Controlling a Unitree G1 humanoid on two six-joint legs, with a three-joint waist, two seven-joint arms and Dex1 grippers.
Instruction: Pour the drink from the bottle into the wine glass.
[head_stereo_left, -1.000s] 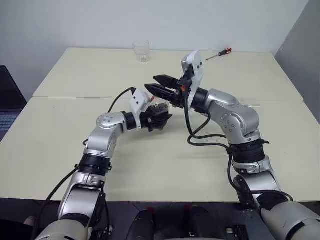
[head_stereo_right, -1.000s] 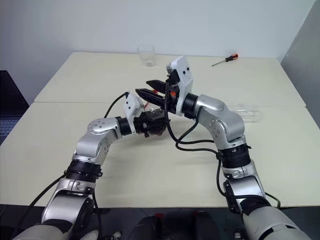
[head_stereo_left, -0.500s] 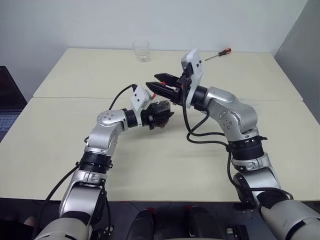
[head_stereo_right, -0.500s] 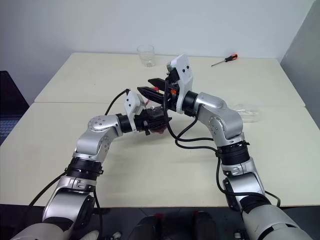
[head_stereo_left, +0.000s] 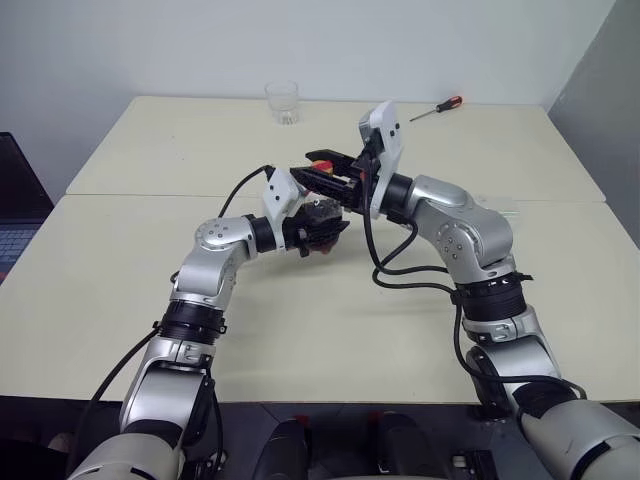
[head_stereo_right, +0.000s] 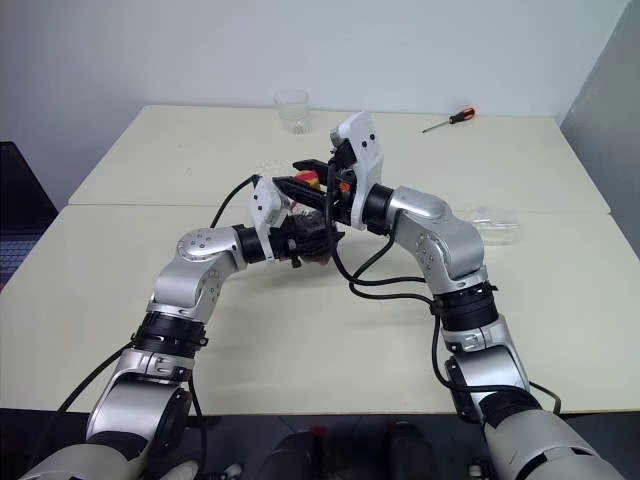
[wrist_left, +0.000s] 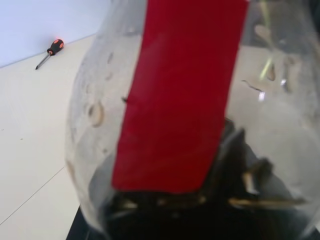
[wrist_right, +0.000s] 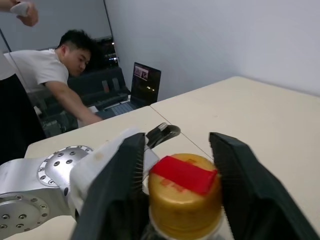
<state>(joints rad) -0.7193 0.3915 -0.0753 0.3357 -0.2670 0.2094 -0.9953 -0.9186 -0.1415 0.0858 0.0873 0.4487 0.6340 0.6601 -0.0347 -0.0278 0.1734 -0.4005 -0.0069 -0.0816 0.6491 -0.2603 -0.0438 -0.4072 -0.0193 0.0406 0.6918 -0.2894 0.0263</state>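
We find the small squat clear plastic bottle (head_stereo_left: 320, 214) with its red label strip and yellow cap (wrist_right: 184, 192) held above the middle of the pale cream table (head_stereo_left: 150, 150), clamped by its rounded body in the left gripper (head_stereo_left: 322, 228), with dark reddish-brown drink (wrist_left: 200, 220) pooled low inside it. The step in hand, we judge, is uncapping: the right gripper (wrist_right: 177, 172) reaches in from the right at cap height, its two black ribbed fingers (wrist_right: 125, 170) standing narrowly apart on either side of the yellow cap, close beside it; whether they press it we cannot tell. Next, we think, the fingers must pinch the cap and twist it off while the left arm keeps the bottle steady. A clear stemmed wine glass (head_stereo_right: 495, 228) appears to lie on its side on the right of the table. A short clear tumbler (head_stereo_left: 283, 102) and a red-handled screwdriver (head_stereo_left: 438, 108) sit at the far edge.
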